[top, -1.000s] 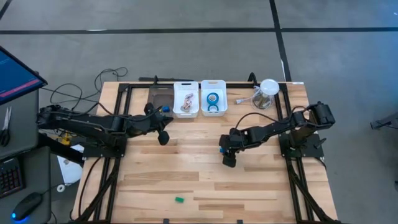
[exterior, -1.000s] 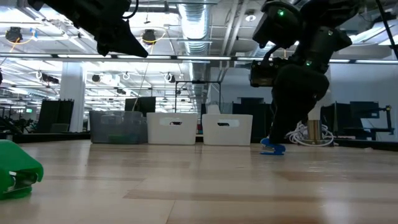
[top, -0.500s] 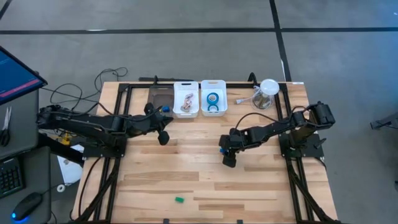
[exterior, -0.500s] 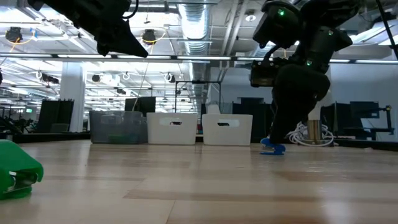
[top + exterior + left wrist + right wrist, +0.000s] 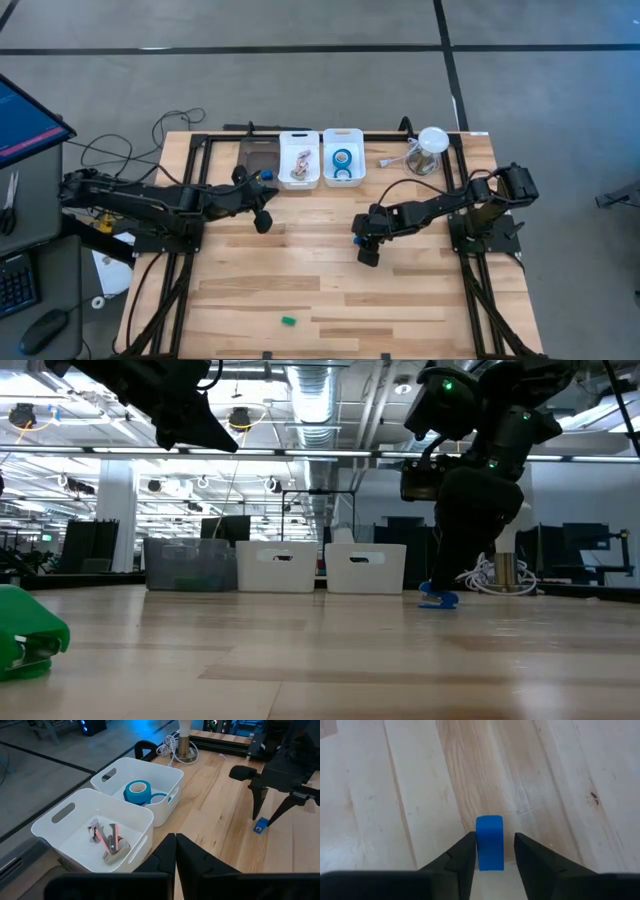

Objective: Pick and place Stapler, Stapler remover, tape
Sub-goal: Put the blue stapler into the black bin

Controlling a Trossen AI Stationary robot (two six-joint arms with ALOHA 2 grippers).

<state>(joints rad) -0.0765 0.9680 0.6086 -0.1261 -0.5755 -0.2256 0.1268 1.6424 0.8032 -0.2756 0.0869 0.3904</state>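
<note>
From above, the right gripper (image 5: 367, 252) is just in front of the tape bin (image 5: 343, 158), unmoved. The low view shows it down at the small blue stapler (image 5: 438, 598). Its wrist view shows fingers (image 5: 460, 854) narrowing around the stapler, not yet gripping. The left gripper (image 5: 175, 851) is clenched empty, near the dark grey bin.

Blue tape rolls (image 5: 137, 792) lie in white bin (image 5: 165, 774).
</note>
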